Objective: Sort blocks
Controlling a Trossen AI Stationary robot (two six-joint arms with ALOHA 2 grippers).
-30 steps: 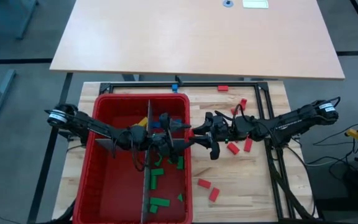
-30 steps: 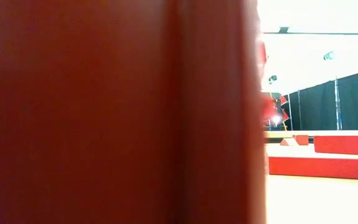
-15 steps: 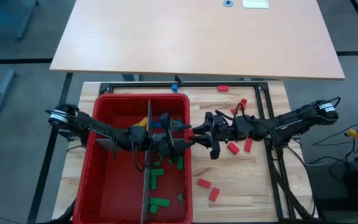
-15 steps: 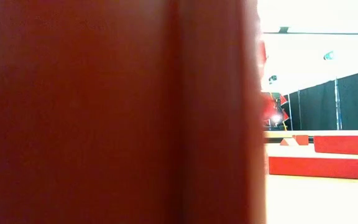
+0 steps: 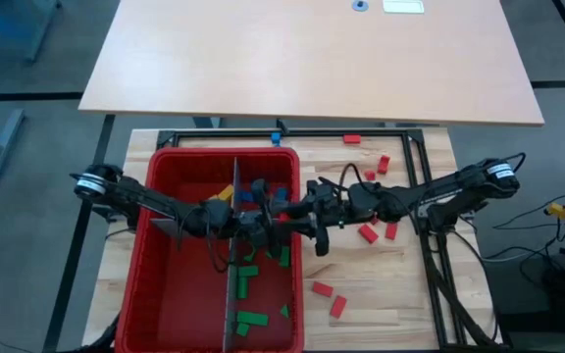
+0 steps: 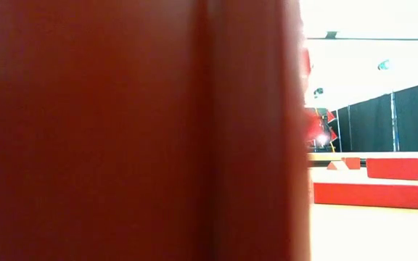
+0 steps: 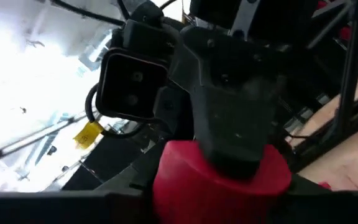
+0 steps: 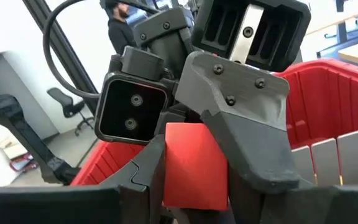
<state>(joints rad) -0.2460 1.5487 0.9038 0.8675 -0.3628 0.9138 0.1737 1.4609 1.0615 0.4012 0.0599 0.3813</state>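
A red block (image 8: pixel 194 168) sits between my two grippers, above the right wall of the red bin (image 5: pixel 297 284). My right gripper (image 5: pixel 304 218) reaches in from the table's right and is shut on the block. My left gripper (image 5: pixel 281 211) comes across the bin from the left. Its fingers (image 8: pixel 244 124) stand open on either side of the same block (image 7: pixel 219 177). Green blocks (image 5: pixel 251 319), blue blocks (image 5: pixel 263 186) and a yellow block (image 5: pixel 226 192) lie in the bin's compartments. My right gripper pinches the red block's sides (image 8: pixel 169 177) between its two fingers, level from the table's right. The block is lifted clear, above the bin's right wall. My left gripper has its fingers close beside the block; whether they touch it I cannot tell.
Loose red blocks lie on the wooden table to the right of the bin (image 5: pixel 369 233), (image 5: pixel 322 289), (image 5: pixel 383 164). Grey slotted panels (image 5: pixel 231 284) divide the bin. A black frame (image 5: pixel 425 196) runs along the table's right side. The bin's wall (image 6: pixel 122 130) fills most of the low view.
My right gripper has moved toward the table's left, up to my left gripper at the bin's right wall, carrying the red block. My left arm has kept still.
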